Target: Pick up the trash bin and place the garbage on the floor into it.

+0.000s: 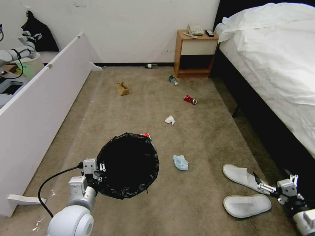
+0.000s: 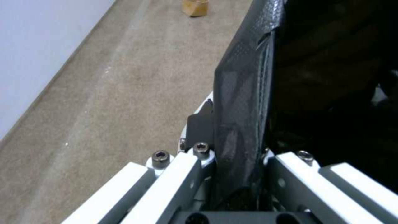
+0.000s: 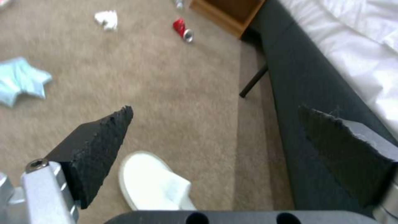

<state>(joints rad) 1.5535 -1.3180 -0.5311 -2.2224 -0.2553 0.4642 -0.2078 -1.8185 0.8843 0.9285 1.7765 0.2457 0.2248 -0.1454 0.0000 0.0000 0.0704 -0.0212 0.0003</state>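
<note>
Left gripper (image 1: 101, 171) — jaws pinching bin (image 1: 128, 164) rim. Right gripper (image 1: 262, 186) — jaws spread over slippers (image 1: 241, 176). Mask (image 1: 180, 162), tissue (image 1: 170, 120), can (image 1: 190, 99) on floor (image 1: 203, 137).

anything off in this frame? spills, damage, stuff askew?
Litter is strewn over the floor: red can and green-labelled bottle on their sides, crumpled white tissue, blue face mask, white slippers lying apart. No spill visible. Left pincer is clamped on the trash bin rim; right pincer open above a slipper.
</note>
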